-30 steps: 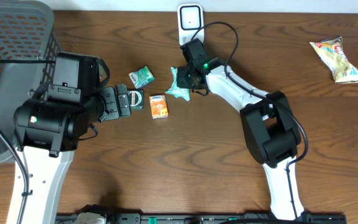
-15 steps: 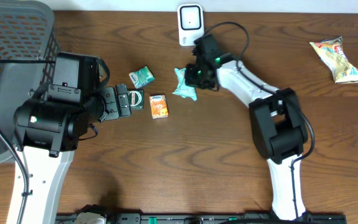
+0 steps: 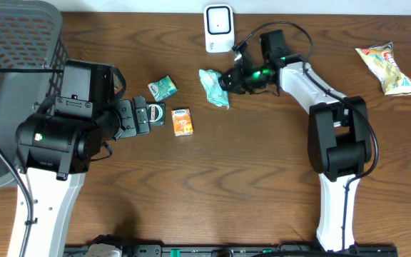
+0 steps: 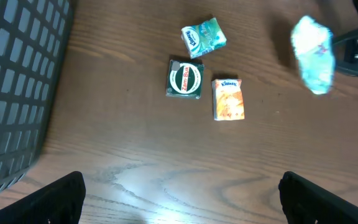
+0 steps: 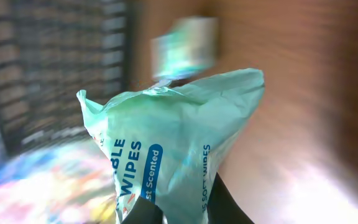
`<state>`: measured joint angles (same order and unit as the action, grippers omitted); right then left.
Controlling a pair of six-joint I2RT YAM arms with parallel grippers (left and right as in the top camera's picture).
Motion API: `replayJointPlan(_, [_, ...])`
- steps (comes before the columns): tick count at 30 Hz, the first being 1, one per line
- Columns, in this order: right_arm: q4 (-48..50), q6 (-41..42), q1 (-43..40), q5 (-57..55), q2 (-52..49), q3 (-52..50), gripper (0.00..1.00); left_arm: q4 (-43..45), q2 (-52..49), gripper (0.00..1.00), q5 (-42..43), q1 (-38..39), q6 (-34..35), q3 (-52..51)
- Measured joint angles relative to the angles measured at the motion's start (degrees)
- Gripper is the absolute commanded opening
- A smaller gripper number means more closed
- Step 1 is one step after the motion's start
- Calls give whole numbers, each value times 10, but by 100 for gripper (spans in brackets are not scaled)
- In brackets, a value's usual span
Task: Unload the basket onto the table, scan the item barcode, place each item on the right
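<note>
One wipes packet (image 3: pixel 213 87) is clamped in my right hand (image 3: pixel 228 80) near the scanner (image 3: pixel 218 25), so I should turn its barcode face squarely toward that scanner and hold it steady without crushing it.

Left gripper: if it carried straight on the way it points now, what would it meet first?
Most likely the dark green box, centred ahead of the open left gripper in its wrist view. The orange packet lies just to the side of that line. Depth is unclear.
</note>
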<state>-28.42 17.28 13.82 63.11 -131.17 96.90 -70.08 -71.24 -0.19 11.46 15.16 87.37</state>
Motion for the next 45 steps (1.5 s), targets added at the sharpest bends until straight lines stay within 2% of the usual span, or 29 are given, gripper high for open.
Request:
replayJointPlan(3, [12, -4, -5, 120, 0, 0, 1, 0, 0, 98, 0, 0, 0, 0])
replayJointPlan(9, [10, 38, -5, 214, 0, 0, 1, 0, 0, 98, 0, 0, 0, 0])
replayJointPlan(14, [-60, 90, -5, 231, 1, 0, 1, 0, 0, 98, 0, 0, 0, 0])
replayJointPlan(17, [-153, 118, -5, 236, 1, -1, 1, 0, 0, 98, 0, 0, 0, 0])
replayJointPlan(23, [-280, 126, -5, 238, 1, -3, 1, 0, 0, 98, 0, 0, 0, 0])
replayJointPlan(31, [-317, 120, -5, 239, 1, -3, 1, 0, 0, 98, 0, 0, 0, 0])
replayJointPlan(45, [-291, 114, -5, 238, 1, -3, 1, 0, 0, 98, 0, 0, 0, 0])
